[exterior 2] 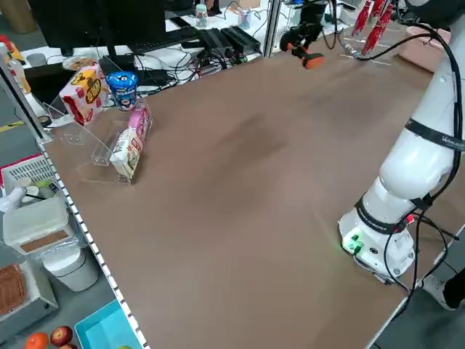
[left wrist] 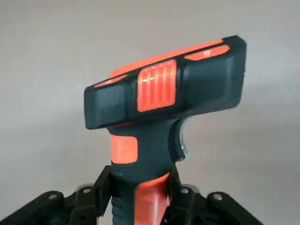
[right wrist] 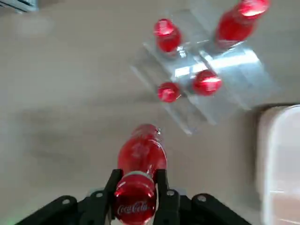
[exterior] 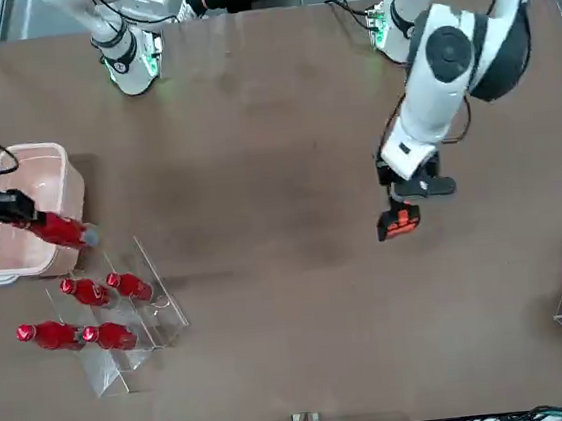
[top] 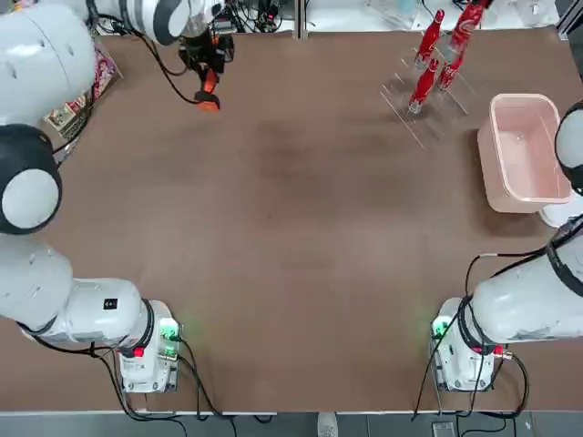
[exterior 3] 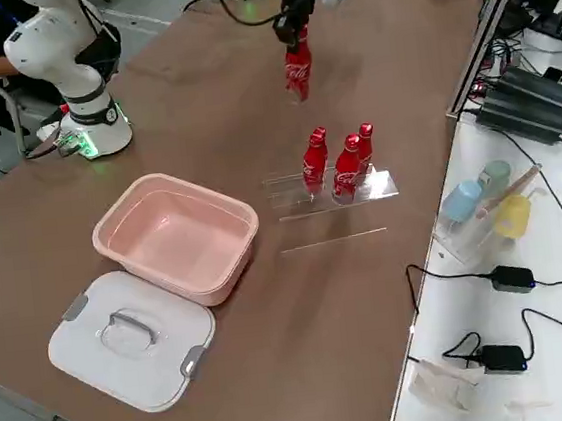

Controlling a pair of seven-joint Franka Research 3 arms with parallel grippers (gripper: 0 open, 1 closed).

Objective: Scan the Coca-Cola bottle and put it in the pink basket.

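Brown tabletop (top: pixel 301 237) stretches between the arms, and we're at the scanning step, by the look of it! Left gripper (left wrist: pixel 140 183), out over the table, grips the scanner (left wrist: pixel 164 84); right gripper (right wrist: pixel 137 180) clasps the Coca-Cola bottle (exterior 3: pixel 298 68) above the table, outside the pink basket (exterior 3: pixel 178 236). Next, scanner and label must line up.

Five Coca-Cola bottles (exterior 3: pixel 348 170), one scanner (left wrist: pixel 159 84), one pink basket (exterior 3: pixel 178 236), one white lid (exterior 3: pixel 126 362), two clear racks (exterior 3: pixel 379 185).

A black-and-orange handheld scanner (top: pixel 209 102) is gripped by the left black end effector (top: pixel 211 75); a pale pink rectangular plastic basket (top: pixel 526 150) is set near slim red bottles (top: pixel 424 84).
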